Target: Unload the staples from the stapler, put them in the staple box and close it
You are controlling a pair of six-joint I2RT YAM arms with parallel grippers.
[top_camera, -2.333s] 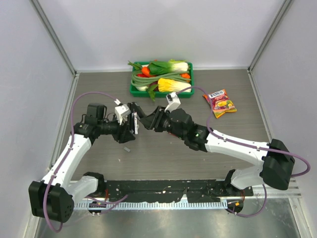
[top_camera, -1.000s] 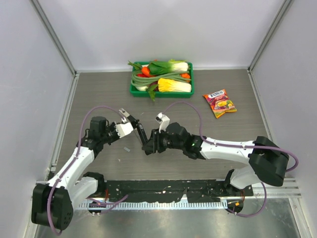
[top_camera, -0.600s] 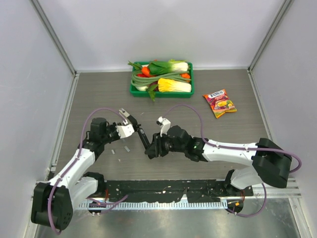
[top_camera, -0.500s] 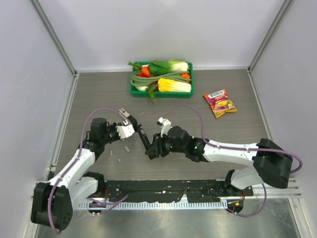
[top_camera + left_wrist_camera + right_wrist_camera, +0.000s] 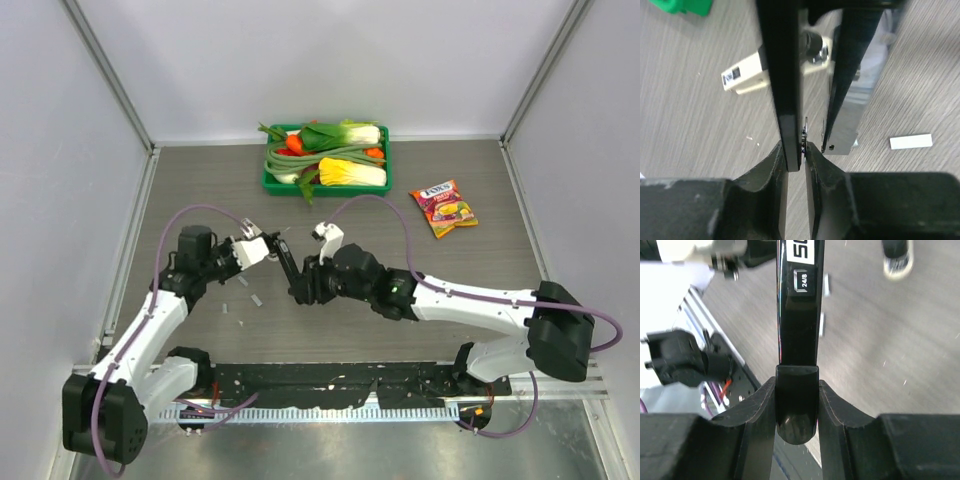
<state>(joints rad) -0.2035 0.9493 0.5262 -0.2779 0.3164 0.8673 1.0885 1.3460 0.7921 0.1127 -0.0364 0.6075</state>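
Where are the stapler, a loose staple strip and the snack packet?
stapler (image 5: 796, 315), right wrist view, black arm just below the 24/8 mark.
staple strip (image 5: 910, 141), left wrist view, middle of the strip.
snack packet (image 5: 444, 208), top view, centre of its front.

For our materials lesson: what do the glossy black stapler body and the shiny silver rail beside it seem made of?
Black stapler body: probably moulded plastic or painted metal; glossy, with reflections. Silver rail: apparently bare metal, mirror-bright.
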